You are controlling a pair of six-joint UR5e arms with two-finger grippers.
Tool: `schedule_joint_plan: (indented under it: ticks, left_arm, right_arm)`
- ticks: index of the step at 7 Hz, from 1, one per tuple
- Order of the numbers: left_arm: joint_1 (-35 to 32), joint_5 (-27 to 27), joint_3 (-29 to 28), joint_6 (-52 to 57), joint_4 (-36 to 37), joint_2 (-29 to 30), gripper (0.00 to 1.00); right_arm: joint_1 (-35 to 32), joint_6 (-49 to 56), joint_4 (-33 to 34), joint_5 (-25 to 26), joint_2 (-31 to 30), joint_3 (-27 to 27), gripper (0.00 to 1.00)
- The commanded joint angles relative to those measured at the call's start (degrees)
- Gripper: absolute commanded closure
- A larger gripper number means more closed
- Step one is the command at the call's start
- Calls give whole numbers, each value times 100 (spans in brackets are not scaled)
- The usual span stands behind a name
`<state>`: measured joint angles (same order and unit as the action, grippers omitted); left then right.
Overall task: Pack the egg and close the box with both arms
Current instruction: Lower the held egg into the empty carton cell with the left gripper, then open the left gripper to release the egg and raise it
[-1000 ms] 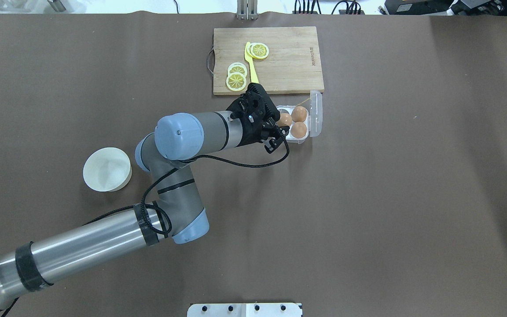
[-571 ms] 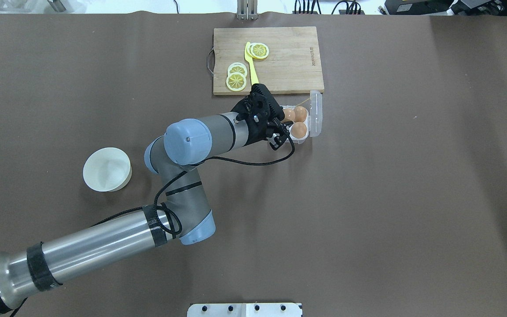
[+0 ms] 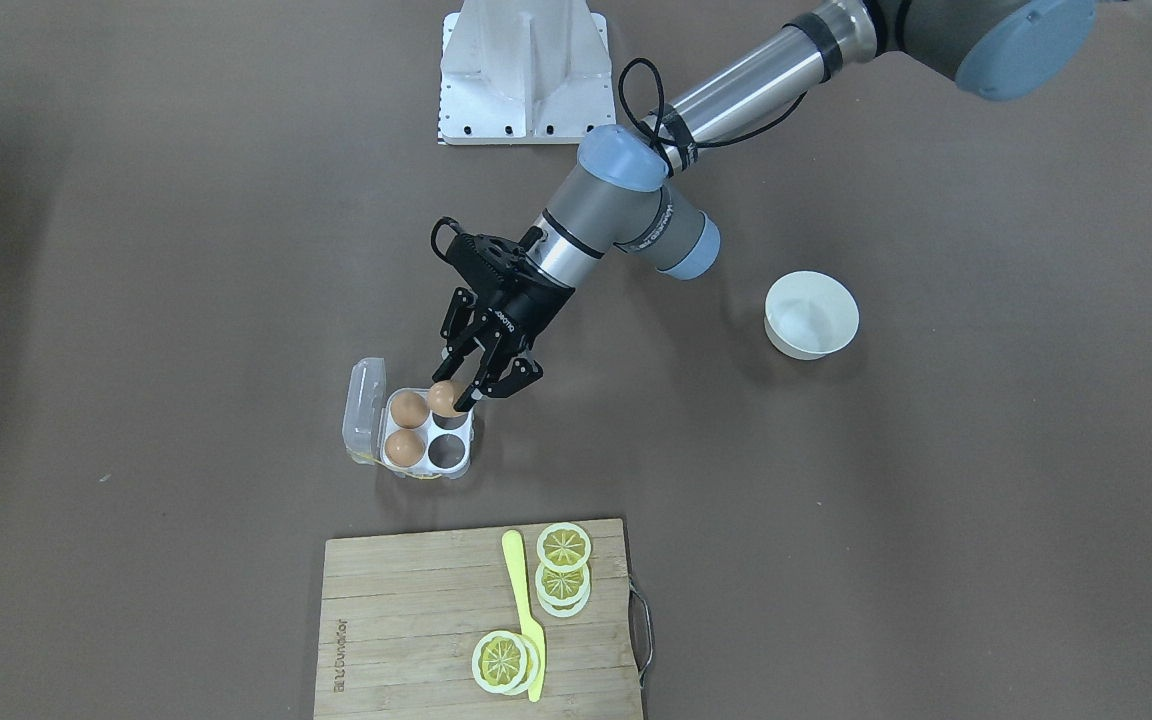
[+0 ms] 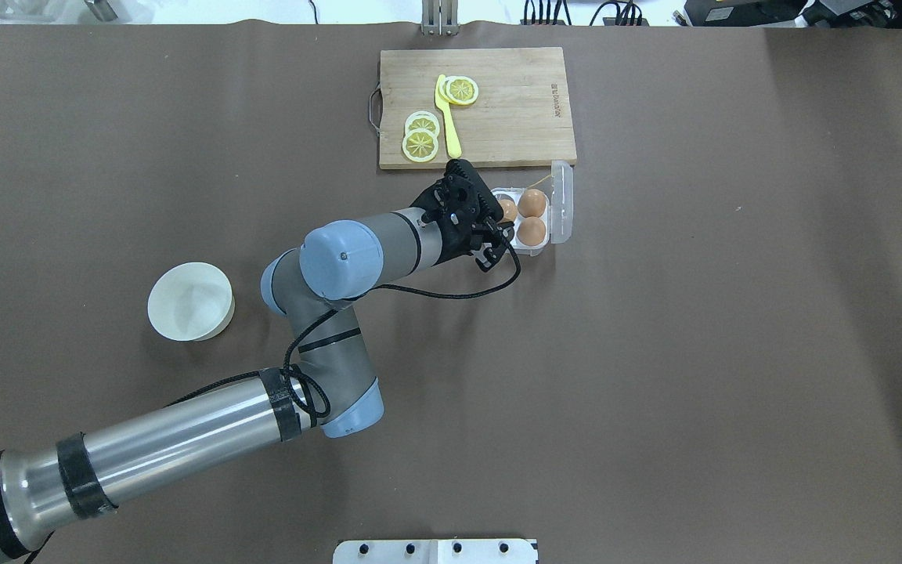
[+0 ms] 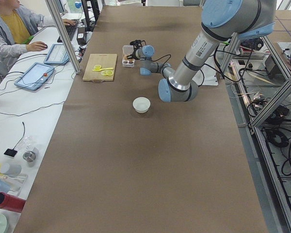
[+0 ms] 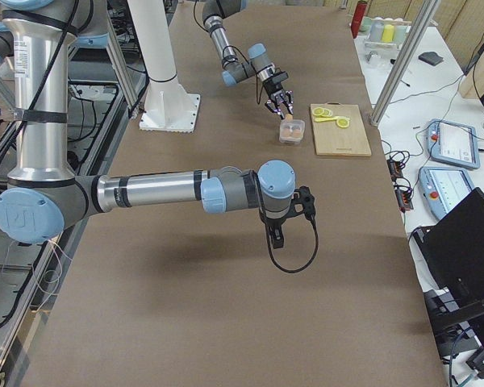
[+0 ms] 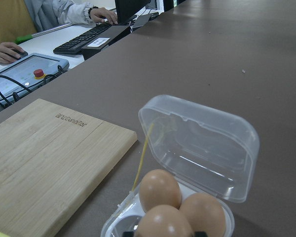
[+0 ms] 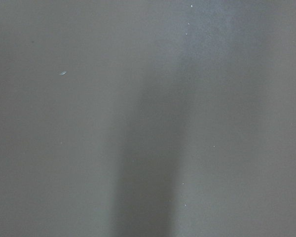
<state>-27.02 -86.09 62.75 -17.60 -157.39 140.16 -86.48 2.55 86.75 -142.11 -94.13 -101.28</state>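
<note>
My left gripper (image 3: 454, 392) is shut on a light-brown egg (image 3: 444, 398) and holds it just over a cup of the box (image 3: 432, 432), on the side nearest my base. The box's clear lid (image 3: 364, 402) stands open on the far side from the gripper. Two more eggs (image 3: 408, 409) (image 3: 402, 447) sit in the cups by the lid. In the overhead view the gripper (image 4: 500, 225) covers part of the held egg (image 4: 507, 210). The left wrist view shows the held egg (image 7: 163, 223) low and the lid (image 7: 202, 143) behind. My right gripper (image 6: 277, 239) hangs over bare table; I cannot tell its state.
A wooden cutting board (image 4: 514, 110) with lemon slices (image 4: 421, 139) and a yellow knife (image 4: 448, 117) lies just beyond the box. A white bowl (image 4: 190, 301) stands at the left. A white metal stand (image 3: 524, 70) is at my base. An operator sits at a side desk.
My left arm's elbow has moved slightly right. The gripper, still shut on the egg, has shifted slightly over the box's near cups.
</note>
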Motion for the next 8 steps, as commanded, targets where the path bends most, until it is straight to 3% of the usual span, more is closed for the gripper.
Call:
schedule_joint_plan:
  ticks: [1, 5, 6, 7, 8]
  left_arm:
    - [21, 13, -43, -339, -2, 38, 100]
    - [91, 285, -219, -376, -2, 196, 95]
    - [266, 642, -219, -594, -2, 214, 91]
    - [320, 777, -219, -796, -2, 222, 76]
    - [312, 830, -211, -815, 7, 231, 72]
  right_arm:
    - [0, 0, 0, -1, 0, -6, 0]
    - [-9, 0, 9, -1, 0, -6, 0]
    - [0, 0, 9, -1, 0, -23, 0]
    - [-9, 0, 17, -1, 0, -32, 0]
    - [-9, 0, 35, -1, 0, -41, 0]
